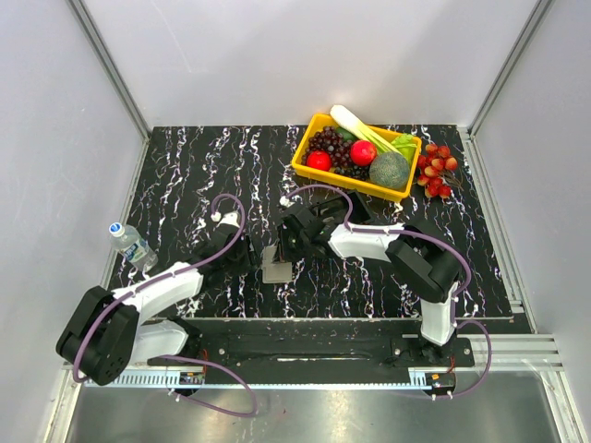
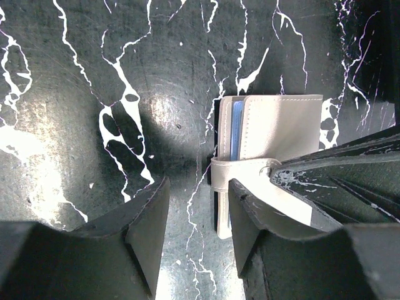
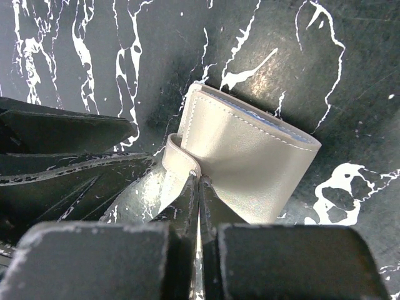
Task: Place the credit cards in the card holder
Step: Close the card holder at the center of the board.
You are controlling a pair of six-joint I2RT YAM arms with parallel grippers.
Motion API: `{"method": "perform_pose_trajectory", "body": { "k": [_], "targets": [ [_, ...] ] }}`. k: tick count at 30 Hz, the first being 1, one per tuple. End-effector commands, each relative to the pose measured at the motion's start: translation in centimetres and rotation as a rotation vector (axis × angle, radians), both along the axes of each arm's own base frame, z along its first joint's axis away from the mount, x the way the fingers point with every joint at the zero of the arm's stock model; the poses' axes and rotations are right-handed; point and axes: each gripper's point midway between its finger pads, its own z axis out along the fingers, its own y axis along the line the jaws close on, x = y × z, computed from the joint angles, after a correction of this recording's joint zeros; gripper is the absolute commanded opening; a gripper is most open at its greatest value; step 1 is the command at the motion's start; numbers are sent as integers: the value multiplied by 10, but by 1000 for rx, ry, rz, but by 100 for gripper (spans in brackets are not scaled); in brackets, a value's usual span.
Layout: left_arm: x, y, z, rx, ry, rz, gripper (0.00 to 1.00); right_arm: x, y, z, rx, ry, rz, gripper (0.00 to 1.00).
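Observation:
The card holder (image 1: 277, 264) (image 2: 281, 128) (image 3: 250, 156) is a grey stitched case lying folded on the black marbled table, with a strap (image 2: 219, 175) wrapped round its edge. A thin blue edge (image 2: 236, 128) shows between its flaps; the credit cards themselves are hidden. My right gripper (image 3: 199, 178) (image 1: 288, 242) is shut, its joined tips pressing on the strap's snap. My left gripper (image 2: 197, 206) (image 1: 247, 251) is open at the holder's left side. Bare table lies between its fingers, and its right finger (image 2: 250, 219) overlaps the holder's near corner.
A yellow basket (image 1: 309, 166) of fruit and vegetables stands at the back right, with a red fruit cluster (image 1: 436, 171) beside it. A water bottle (image 1: 132, 244) stands at the table's left edge. Grey walls and metal rails border the table.

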Motion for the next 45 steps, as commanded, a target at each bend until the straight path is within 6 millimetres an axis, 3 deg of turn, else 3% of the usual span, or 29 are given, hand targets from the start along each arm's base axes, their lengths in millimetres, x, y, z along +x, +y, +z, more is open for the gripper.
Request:
{"method": "perform_pose_trajectory", "body": {
  "k": [1, 6, 11, 15, 17, 22, 28, 45],
  "targets": [
    [16, -8, 24, -28, -94, -29, 47, 10, -6, 5, -61, -66, -2, 0],
    [20, -13, 30, -31, -123, -63, 47, 10, -10, -4, -94, -60, 7, 0],
    [28, -15, 41, -29, -159, -72, 49, 11, -8, 10, -76, -98, 29, 0],
    [52, -24, 64, -31, -227, -67, 54, 9, -4, 9, -63, -93, 54, 0],
    [63, -28, 66, -9, -223, -77, 54, 6, -4, 3, -63, -75, 58, 0],
    [68, -37, 45, 27, -146, -127, 52, 5, -6, -1, -64, -72, 53, 0],
    [60, -29, 25, 68, -82, -123, 48, 4, -4, -1, -47, -64, 42, 0],
    [42, -28, -2, 191, 23, -206, 47, 5, -4, 0, -40, -66, 37, 1]
  ]
}}
